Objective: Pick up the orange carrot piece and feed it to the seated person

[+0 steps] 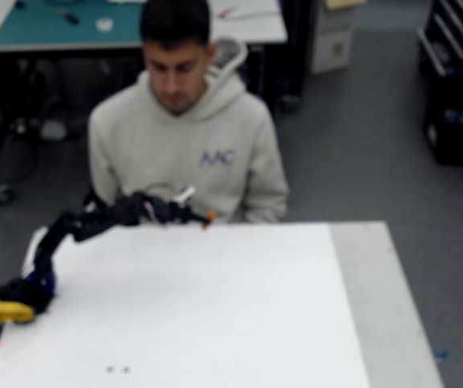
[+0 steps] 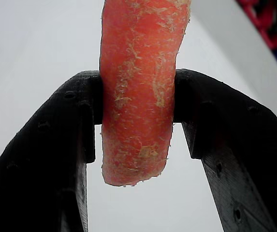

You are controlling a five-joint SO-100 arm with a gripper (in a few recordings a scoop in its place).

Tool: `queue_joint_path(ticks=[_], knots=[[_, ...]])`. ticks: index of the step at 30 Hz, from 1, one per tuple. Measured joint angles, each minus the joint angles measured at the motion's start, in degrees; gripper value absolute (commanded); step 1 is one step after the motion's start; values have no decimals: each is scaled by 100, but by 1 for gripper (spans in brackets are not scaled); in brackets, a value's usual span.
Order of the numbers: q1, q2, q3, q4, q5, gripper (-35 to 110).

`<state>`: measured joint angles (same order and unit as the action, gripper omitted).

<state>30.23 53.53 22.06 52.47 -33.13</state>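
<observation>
Fixed view: black arm [image 1: 77, 226] stretched from lower left toward frame centre, gripper [image 1: 199, 217] at the far edge of the white table [image 1: 215, 323], clamped on the orange carrot piece [image 1: 209, 217]. Just beyond that edge, the seated person [image 1: 187, 137], head bent down, chest near the carrot. Wide bare tabletop to the right and toward frame bottom. Yellow clamp [image 1: 1, 311] at the arm's base.

Wrist view: carrot piece [image 2: 138, 92] upright, pinched mid-length between both black fingers [image 2: 56, 145], rough peel visible, ends sticking out above and below.
</observation>
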Motion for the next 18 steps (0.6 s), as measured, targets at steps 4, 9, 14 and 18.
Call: queue_joint_path(ticks=[4,9,14,18], knots=[[-431,-536,-984,0,-9,-2],[-853,-1283,-2171,0,-624,-2],[-1151,-1890,-3155,0,-1872,-2],[-1406,-2048,-3507,-18,-2856,-2]])
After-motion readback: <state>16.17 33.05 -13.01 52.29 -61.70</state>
